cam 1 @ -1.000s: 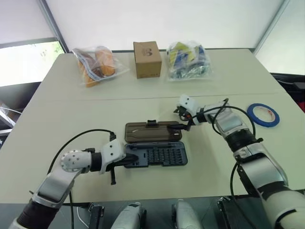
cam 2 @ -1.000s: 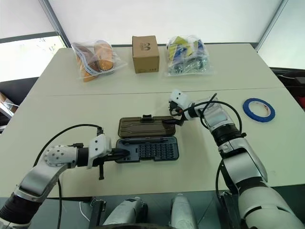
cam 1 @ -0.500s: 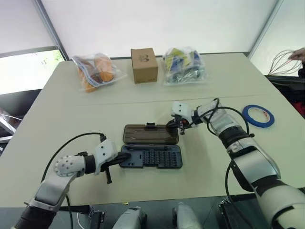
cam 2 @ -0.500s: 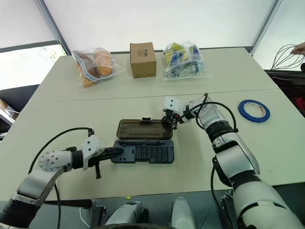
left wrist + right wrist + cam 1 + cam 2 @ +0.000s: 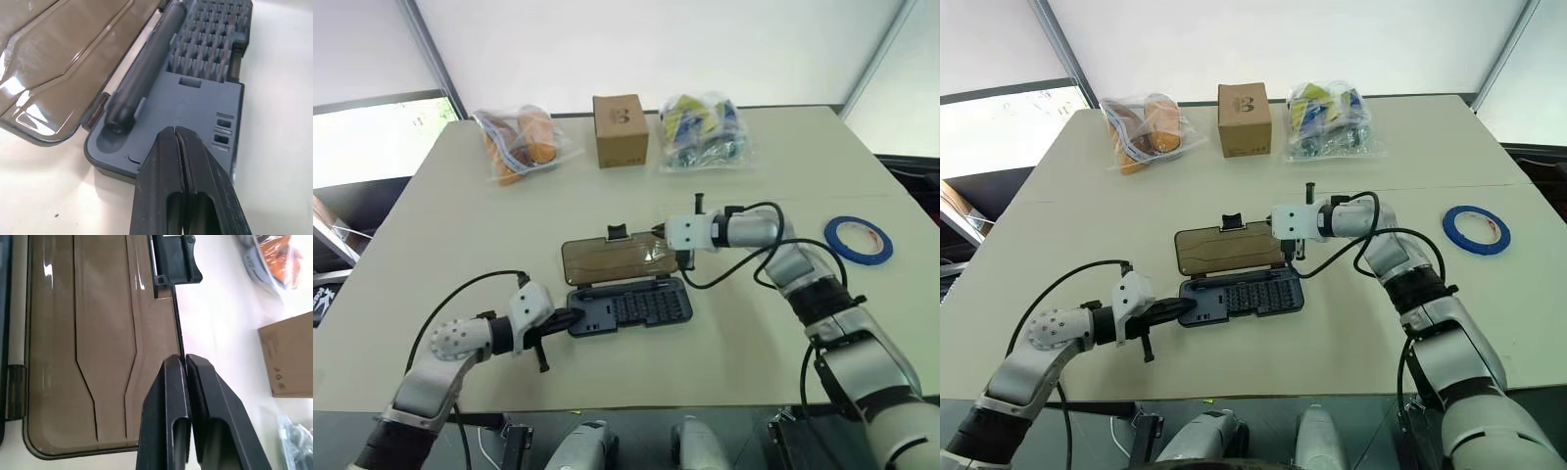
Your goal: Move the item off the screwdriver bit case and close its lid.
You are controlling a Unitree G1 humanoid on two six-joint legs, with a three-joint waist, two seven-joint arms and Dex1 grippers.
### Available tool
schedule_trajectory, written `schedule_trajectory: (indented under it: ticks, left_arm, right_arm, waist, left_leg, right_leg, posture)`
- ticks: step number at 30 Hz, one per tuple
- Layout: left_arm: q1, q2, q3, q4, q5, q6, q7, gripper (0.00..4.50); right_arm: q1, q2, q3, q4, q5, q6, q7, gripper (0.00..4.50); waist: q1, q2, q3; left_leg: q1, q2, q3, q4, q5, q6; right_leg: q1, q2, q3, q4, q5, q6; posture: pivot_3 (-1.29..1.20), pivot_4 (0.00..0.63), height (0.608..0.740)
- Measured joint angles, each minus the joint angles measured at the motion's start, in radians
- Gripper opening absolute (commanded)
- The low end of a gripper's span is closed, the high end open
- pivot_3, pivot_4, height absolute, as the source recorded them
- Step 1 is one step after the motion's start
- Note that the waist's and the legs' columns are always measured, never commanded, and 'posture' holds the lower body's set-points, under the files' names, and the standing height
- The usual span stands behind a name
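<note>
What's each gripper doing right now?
Left gripper: shut, empty, its tip at the bit case corner.
Right gripper: shut on the lid edge.

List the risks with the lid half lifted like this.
1. The right claw pinches only the lid's thin edge; it may slip and drop back.
2. The left claw, shut, merely presses the case's end, so the case could slide or tip as the lid swings.
</note>
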Motion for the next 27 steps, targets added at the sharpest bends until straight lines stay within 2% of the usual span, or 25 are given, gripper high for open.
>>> schedule_trajectory:
  ticks: [3,5,8,10,12,15,20,23,27]
  left_arm:
    - [-0.021,-0.032,0.057,-0.011,-0.171,0.21,0.012,0.0]
    - [-0.042,-0.031,0.131,-0.021,-0.36,0.408,0.022,0.0]
    - [-0.116,-0.012,0.284,-0.026,-0.618,0.61,0.054,0.0]
    - [-0.172,0.0,0.38,-0.02,-0.733,0.676,0.093,0.0]
    - [-0.223,-0.009,0.437,0.009,-0.781,0.696,0.146,0.0]
    - [-0.328,-0.059,0.479,0.115,-0.737,0.622,0.26,0.0]
    - [-0.521,-0.11,0.309,0.497,-0.321,0.254,0.36,0.0]
    - [-0.603,-0.163,0.231,0.717,-0.203,0.133,0.309,0.0]
    - [-0.716,-0.192,0.165,0.947,-0.115,0.032,0.134,0.0]
  right_arm:
    - [0.023,-0.002,-0.004,-0.072,-0.006,0.057,-0.007,0.03]
    - [0.031,-0.002,-0.006,-0.095,-0.013,0.084,-0.019,0.03]
    - [0.034,-0.002,-0.007,-0.1,-0.022,0.106,-0.031,0.03]
    - [0.034,-0.002,-0.007,-0.101,-0.027,0.112,-0.036,0.03]
    - [0.038,-0.004,-0.007,-0.102,-0.032,0.116,-0.038,0.03]
    - [0.042,-0.007,-0.007,-0.107,-0.042,0.131,-0.047,0.03]
    - [0.045,-0.001,-0.008,-0.126,-0.051,0.156,-0.062,0.03]
    - [0.045,0.003,-0.008,-0.138,-0.052,0.168,-0.065,0.03]
    - [0.045,0.005,-0.008,-0.154,-0.052,0.187,-0.065,0.03]
  waist:
    - [0.0,-0.002,0.003]
    - [-0.004,-0.008,0.009]
    - [-0.012,-0.01,0.011]
    - [-0.022,-0.01,0.011]
    - [-0.027,-0.01,0.011]
    - [-0.026,-0.011,0.012]
    - [-0.022,-0.012,0.012]
    - [-0.025,-0.014,0.013]
    - [-0.032,-0.016,0.014]
  left_leg:
    - [-0.001,0.0,0.0,0.0,0.0,0.0]
    - [-0.003,0.001,0.0,0.0,0.0,0.0]
    - [-0.01,0.002,-0.001,0.002,0.001,-0.001]
    - [-0.016,0.001,-0.001,0.004,0.001,-0.002]
    - [-0.016,0.001,0.0,0.004,0.001,-0.002]
    - [-0.016,0.001,-0.001,0.004,0.002,-0.003]
    - [-0.016,-0.001,0.0,0.005,0.002,-0.003]
    - [-0.018,-0.001,0.0,0.004,0.002,-0.003]
    - [-0.022,-0.001,0.0,0.005,0.002,-0.003]
  right_leg:
    - [0.0,0.0,0.0,0.0,0.0,0.0]
    - [-0.003,0.001,0.0,0.001,0.0,0.0]
    - [-0.009,0.001,0.0,0.002,0.0,0.0]
    - [-0.015,0.001,-0.001,0.003,0.0,0.0]
    - [-0.015,0.0,-0.001,0.003,0.0,0.0]
    - [-0.015,0.0,-0.003,0.003,0.0,0.0]
    - [-0.014,0.0,-0.004,0.002,0.0,0.0]
    - [-0.017,-0.001,-0.005,0.002,0.0,0.0]
    - [-0.022,-0.002,-0.006,0.005,0.0,0.0]
  posture:
    - [0.0,0.15,0.74]
    - [0.0,0.15,0.74]
    - [0.0,0.15,0.74]
    - [0.0,0.15,0.74]
    - [0.0,0.15,0.74]
    - [0.0,0.15,0.74]
    - [0.0,0.15,0.74]
    - [0.0,0.15,0.74]
    - [0.0,0.15,0.74]
